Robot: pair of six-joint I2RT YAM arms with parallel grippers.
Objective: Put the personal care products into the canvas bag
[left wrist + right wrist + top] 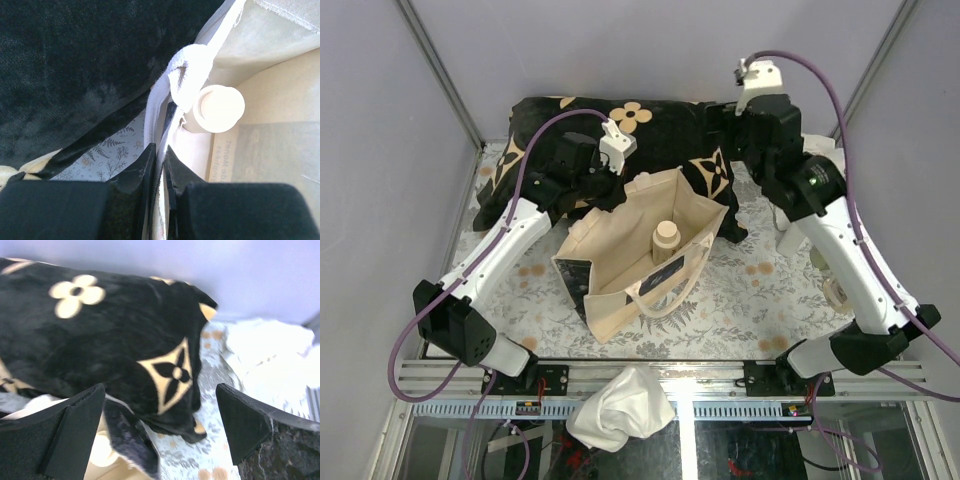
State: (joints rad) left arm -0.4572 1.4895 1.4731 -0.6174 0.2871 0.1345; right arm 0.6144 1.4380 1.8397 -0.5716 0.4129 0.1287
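Pinching the cream canvas tote bag's (620,305) rim with the outstretched left gripper (160,150); holding the right gripper (160,390) spread wide above one black flowered cushion (660,140); one beige-capped bottle (666,237) inside.

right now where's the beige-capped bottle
The bottle stands upright inside the open canvas bag, mid-table in the top view, near the rim the left fingers pinch.
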